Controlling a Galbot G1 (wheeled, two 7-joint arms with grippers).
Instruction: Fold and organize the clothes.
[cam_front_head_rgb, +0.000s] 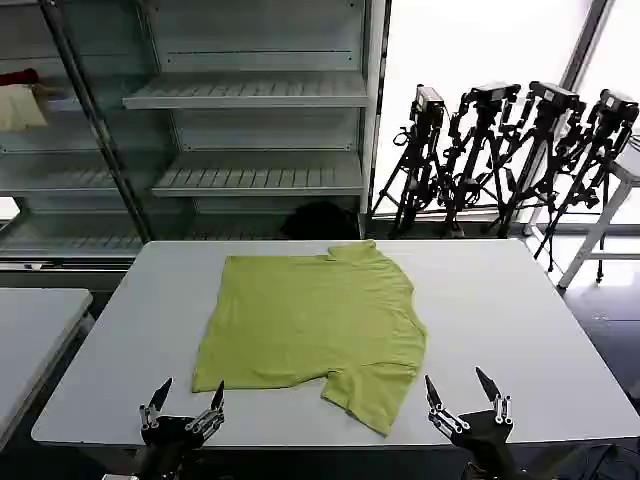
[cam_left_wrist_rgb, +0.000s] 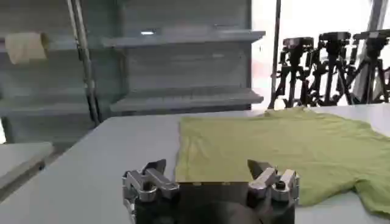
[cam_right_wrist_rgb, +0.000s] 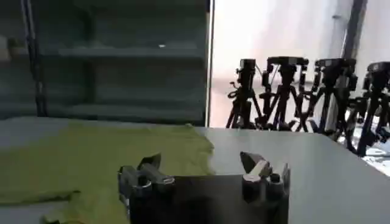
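I have the lime yellow-green short-sleeved cotton T-shirt (cam_front_head_rgb: 312, 325) lying flat and unfolded in the middle of the white rectangular surface (cam_front_head_rgb: 520, 300), plain side up as far as I can see, with no print showing. It lies turned sideways to me: one sleeve points toward my near edge, just right of centre, the other sleeve lies at the far edge, and a straight edge that I take to be the hem runs along my left side. The cloth is fairly smooth, with a few soft wrinkles.

My left gripper (cam_front_head_rgb: 183, 403) hovers at the near edge of the surface, just short of the shirt's near left corner, fingers spread apart and holding nothing. My right gripper (cam_front_head_rgb: 463, 398) sits at the near edge too, a little right of the near sleeve, likewise spread wide and empty. Neither touches the fabric.

I judge that the folding has not begun; this looks like the approach before the first grasp. The next move, as I see it, calls for bringing both grippers forward and down onto the near edge of the shirt, the left at the corner, the right at the sleeve, pinching only the cloth and not scraping the surface, then lifting together so the fold lands even.
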